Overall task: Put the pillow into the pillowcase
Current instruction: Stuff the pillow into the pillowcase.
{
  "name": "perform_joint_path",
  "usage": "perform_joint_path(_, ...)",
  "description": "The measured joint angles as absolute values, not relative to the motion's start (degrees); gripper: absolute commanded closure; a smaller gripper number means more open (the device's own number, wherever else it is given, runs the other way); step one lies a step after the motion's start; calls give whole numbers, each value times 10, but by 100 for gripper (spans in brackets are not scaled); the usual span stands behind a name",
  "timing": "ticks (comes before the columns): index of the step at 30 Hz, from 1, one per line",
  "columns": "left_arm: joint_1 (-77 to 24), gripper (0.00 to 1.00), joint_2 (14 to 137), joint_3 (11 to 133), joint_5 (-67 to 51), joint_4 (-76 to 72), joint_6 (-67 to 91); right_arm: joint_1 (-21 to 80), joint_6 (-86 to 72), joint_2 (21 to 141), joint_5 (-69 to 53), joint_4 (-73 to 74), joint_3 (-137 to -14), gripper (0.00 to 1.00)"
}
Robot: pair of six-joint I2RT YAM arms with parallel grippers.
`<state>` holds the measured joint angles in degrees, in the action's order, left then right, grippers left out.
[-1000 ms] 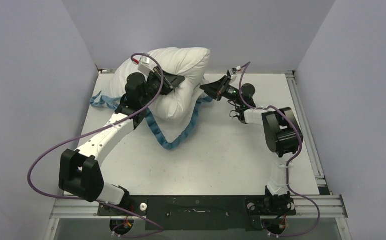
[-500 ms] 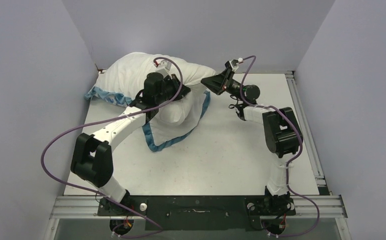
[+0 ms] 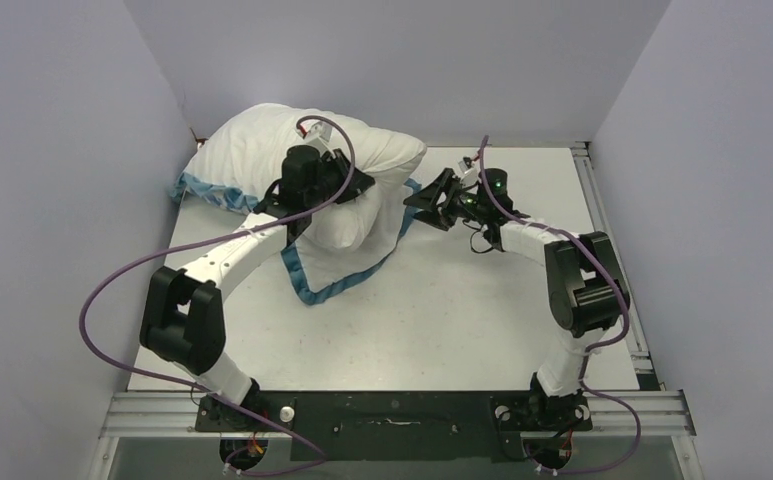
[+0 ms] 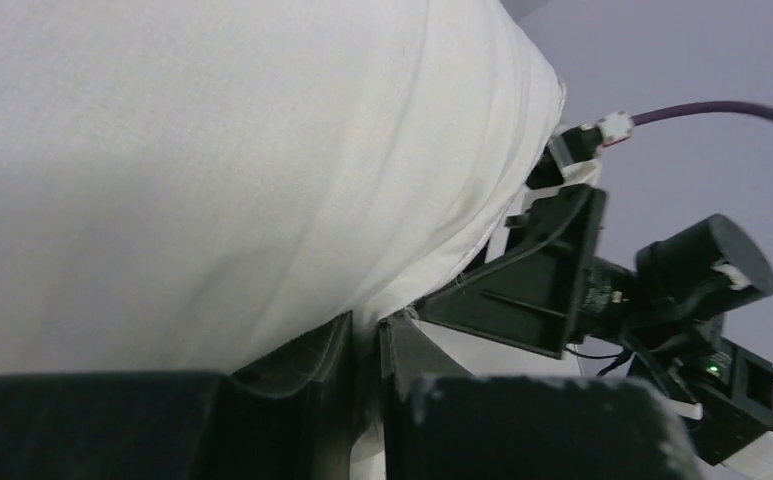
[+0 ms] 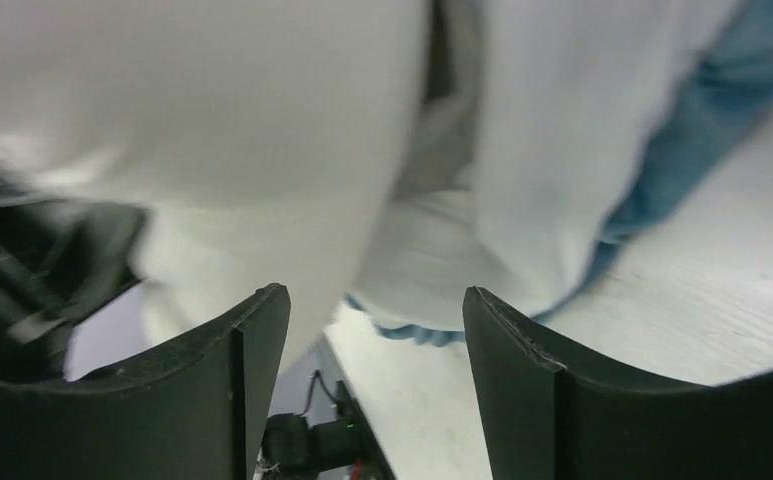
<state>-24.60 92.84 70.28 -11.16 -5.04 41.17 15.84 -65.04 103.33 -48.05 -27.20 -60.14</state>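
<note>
Since half a second ago the right arm (image 3: 582,285) has dropped from up near the back wall (image 3: 412,60). The right end effector (image 3: 410,203) now hangs well above the desk (image 3: 442,320), and its jaws, closed a second ago, stand spread with nothing between them. The left arm (image 3: 222,262) has come down since a second ago.

From both end effectors toward the arm bases, the white desk runs as one broad open stretch. To the right of the right end effector more bare top reaches the desk's right edge.

The pillow (image 3: 252,150) lies left of the right end effector and just beside it. It is bunched into the back left corner against the left wall (image 3: 62,150), with its far side up at the desk's rear edge.

The pillowcase (image 3: 357,262) spreads flat under the pillow's near lobe, white face up. Its blue ruffled edge curves in a V toward the bases, below and to the left of the right end effector. Another blue strip shows at the pillow's far left end. In the right wrist view the blue edge lies just ahead of the spread fingers, apart from them.

The left end effector (image 3: 362,185) rests on top of the pillow's middle. In the left wrist view its jaws are pressed together, pinching a fold of the pillow's white fabric by a seam.
</note>
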Motion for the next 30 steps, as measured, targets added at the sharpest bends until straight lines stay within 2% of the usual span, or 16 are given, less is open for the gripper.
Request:
perform_joint_path(4,-236,100,917,707,-111,-39,437,174,-580,1087,-443,-156,-648,33)
perform_joint_path(9,-223,100,904,726,-110,-21,458,226,-550,1180,-424,-102,-734,45)
perform_joint_path(14,-210,100,891,741,-113,-14,474,272,-554,1260,-420,-84,-832,46)
perform_joint_path(16,-206,100,888,747,-115,-13,479,283,-567,1284,-419,-87,-865,44)
perform_joint_path(22,-194,100,877,756,-125,-11,498,288,-613,1353,-407,-101,-946,29)
perform_joint_path(27,-187,100,865,756,-128,-10,518,288,-627,1415,-388,-69,-1043,28)
perform_joint_path(30,-183,100,860,756,-130,-11,533,289,-632,1445,-374,-57,-1096,23)
